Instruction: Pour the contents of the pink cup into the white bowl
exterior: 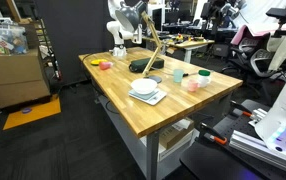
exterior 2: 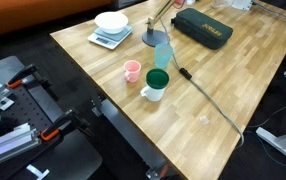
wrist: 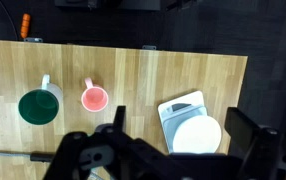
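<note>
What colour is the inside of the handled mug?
The mug is dark green inside, clearest in the wrist view.

Green mug (exterior 2: 157, 82) & dark case (exterior 2: 203, 28) on wood tbl (exterior 2: 233, 85).

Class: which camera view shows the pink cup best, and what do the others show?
The wrist view: it looks straight down into the pink cup, uncovered. In an exterior view the pink cup shows side and rim; in an exterior view from farther off, the pink cup is tiny.
</note>
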